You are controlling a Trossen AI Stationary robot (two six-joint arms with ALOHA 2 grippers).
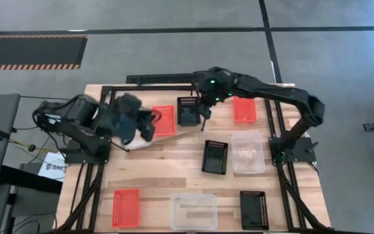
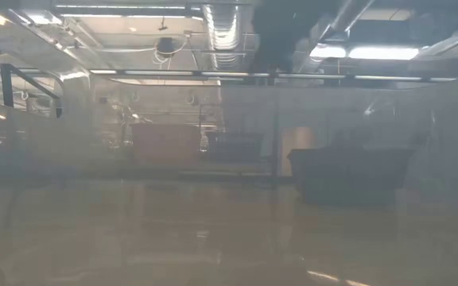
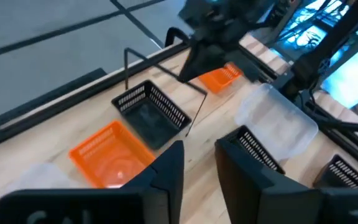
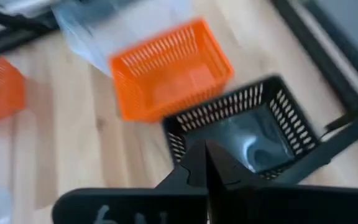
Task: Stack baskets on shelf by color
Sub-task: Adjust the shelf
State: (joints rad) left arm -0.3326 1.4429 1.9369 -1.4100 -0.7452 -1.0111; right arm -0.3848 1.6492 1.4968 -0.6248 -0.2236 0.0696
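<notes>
High view only: nine baskets on the bench point(image 1: 174, 169). Shelf point(image 1: 149, 79) at the far edge carried an orange basket point(image 1: 165, 119), a black basket point(image 1: 187, 110) and a second orange basket point(image 1: 244, 109), long axes running front to back. Right pincer point(image 4: 206, 163), pressed together, hung over the black basket. Left pincer point(image 3: 199, 163) stood spread, empty. Low view hazy.

Overhead camera: straight down, whole table point(image 1: 174, 170). Low camera: table height, level, hazy, facing the room. Left wrist camera: looks toward three o'clock. Right wrist camera: close above. Both wrist cameras share the black basket point(image 3: 151, 112) point(image 4: 253, 127).
</notes>
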